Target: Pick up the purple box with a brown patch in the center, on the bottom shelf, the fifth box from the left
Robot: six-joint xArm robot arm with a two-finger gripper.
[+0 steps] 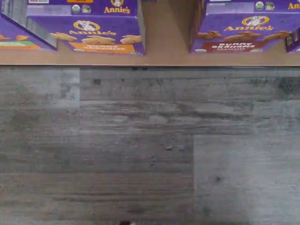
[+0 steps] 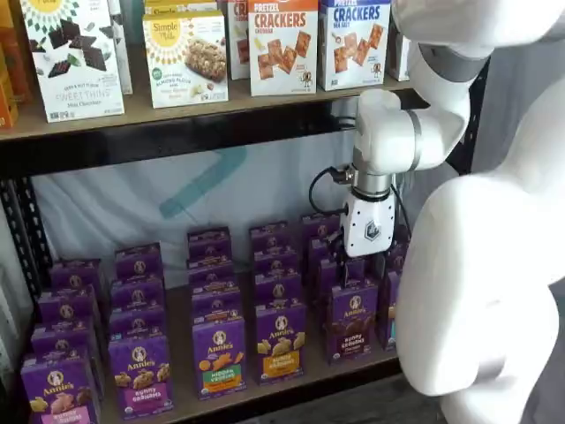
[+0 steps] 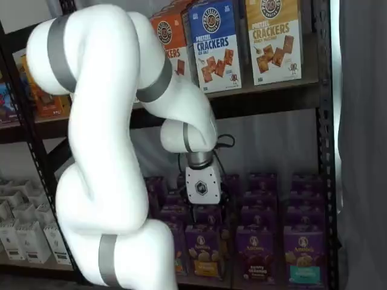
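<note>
Purple box (image 2: 353,320) stands upright at the front of the bottom shelf (image 2: 291,380), long axis vertical, brown-banded face turned outward to the cameras. The desk board is dark brown wood with a black rail; grey plank flooring (image 1: 150,150) lies below. In a shelf view six front cartons show, the yellow-orange carton (image 2: 281,341) at its 9 o'clock. The claw (image 2: 364,258) hangs at the box's 12 o'clock; its fingers are parted.
</note>
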